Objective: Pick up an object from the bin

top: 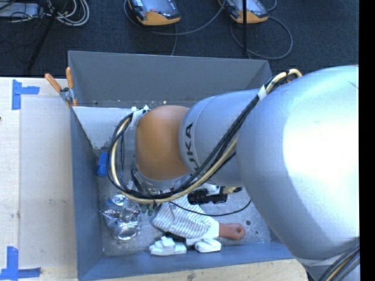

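Reaching down into the grey bin (pixel 88 215), the arm's orange wrist cover (pixel 161 142) hangs over the pincer (pixel 147 189), so I cannot tell whether it is spread or pressed together. Just beside it, toward the bin's near-left corner, lies a crumpled silvery wrapper (pixel 121 216). A striped cloth (pixel 183 222) lies by the near edge, with white pieces (pixel 168 246) and a reddish handle (pixel 233 232). A blue thing (pixel 102 164) rests against the left wall.

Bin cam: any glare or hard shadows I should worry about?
Camera view: strong glare on the arm along its silver shell; a bright wedge lights the bin at its back-left corner; the floor under the orange cover sits in the arm's shadow; the crumpled shiny wrapper at lower left throws small glints.
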You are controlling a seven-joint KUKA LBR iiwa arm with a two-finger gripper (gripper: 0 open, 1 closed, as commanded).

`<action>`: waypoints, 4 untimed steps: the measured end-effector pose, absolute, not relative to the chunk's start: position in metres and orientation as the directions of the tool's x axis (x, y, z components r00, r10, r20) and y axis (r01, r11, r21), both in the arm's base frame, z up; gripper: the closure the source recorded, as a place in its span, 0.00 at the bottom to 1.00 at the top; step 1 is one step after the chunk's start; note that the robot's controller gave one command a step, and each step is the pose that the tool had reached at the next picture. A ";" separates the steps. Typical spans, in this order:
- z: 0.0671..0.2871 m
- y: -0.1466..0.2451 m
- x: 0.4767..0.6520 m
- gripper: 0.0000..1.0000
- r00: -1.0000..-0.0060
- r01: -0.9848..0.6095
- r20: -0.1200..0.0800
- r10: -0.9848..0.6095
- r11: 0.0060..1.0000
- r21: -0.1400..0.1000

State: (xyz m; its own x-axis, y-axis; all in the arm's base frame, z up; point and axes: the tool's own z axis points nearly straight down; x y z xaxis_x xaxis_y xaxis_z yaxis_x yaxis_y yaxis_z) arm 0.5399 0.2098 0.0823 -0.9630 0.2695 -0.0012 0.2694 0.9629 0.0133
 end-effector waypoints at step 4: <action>0.083 0.235 0.515 1.00 -0.870 0.492 -0.015 0.492 0.870 -0.003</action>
State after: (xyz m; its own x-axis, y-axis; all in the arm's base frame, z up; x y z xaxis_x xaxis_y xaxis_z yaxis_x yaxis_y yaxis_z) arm 0.5146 0.2347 0.0829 -0.8703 0.4924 -0.0148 0.4924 0.8703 -0.0030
